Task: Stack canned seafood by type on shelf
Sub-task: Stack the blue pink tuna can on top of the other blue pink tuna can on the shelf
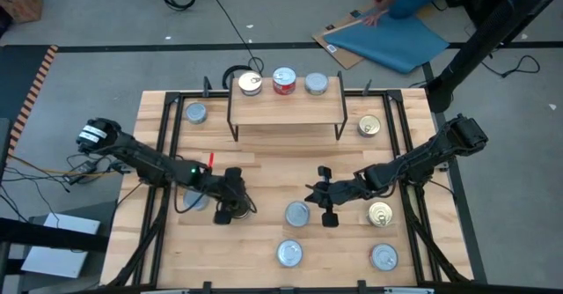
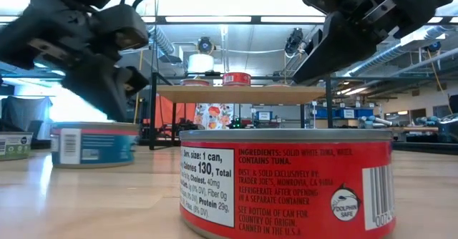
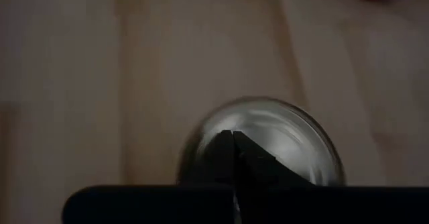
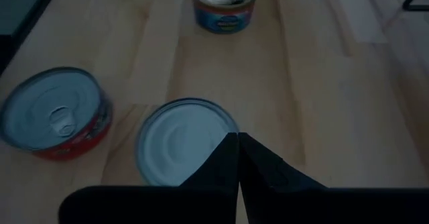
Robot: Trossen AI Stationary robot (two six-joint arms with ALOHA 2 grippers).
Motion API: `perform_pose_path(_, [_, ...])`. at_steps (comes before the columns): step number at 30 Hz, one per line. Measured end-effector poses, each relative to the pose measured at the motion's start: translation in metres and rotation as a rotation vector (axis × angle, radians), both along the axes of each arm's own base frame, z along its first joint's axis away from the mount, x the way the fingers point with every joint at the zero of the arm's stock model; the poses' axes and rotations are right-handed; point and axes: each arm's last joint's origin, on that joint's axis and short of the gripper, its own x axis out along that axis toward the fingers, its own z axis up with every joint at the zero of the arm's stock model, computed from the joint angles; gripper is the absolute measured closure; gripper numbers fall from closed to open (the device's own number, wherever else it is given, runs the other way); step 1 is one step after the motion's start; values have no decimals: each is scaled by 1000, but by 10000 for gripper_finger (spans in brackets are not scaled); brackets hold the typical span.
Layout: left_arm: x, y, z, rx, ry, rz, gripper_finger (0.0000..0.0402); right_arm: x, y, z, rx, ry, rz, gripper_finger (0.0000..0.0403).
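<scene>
High view: we see three tins (image 1: 283,81), gold-, red- and silver-topped, on the shelf (image 1: 286,112)'s far edge, eight more scattered around the table. Left gripper (image 1: 230,213) and right gripper (image 1: 327,208) hover clenched, empty.

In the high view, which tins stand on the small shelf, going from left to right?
On the shelf, left to right: gold-topped tin → red tin → silver-topped tin.
</scene>
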Motion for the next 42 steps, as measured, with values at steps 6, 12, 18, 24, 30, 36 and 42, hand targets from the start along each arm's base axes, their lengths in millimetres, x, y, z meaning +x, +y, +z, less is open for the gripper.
perform_pose_path(6, [7,15,2,61,-52,46,401,3,-8,0,-9,-1,-30,384])
perform_pose_path(12, [4,15,10,71,-81,26,401,6,-14,2,25,-32,-72,382])
perform_pose_path(18, [-8,14,30,64,-196,79,401,22,-12,13,91,-211,59,375])
perform_pose_path(24, [-32,15,8,2,-222,157,401,42,-8,-2,69,-251,81,380])
perform_pose_path(30, [-46,16,-6,-41,-281,188,401,78,-3,-5,38,-244,96,380])
perform_pose_path(36, [-51,18,-12,-15,-268,202,401,116,-4,-5,-10,-176,107,374])
perform_pose_path(42, [-59,21,-26,-24,-240,220,401,150,-2,-7,-11,-170,178,349])
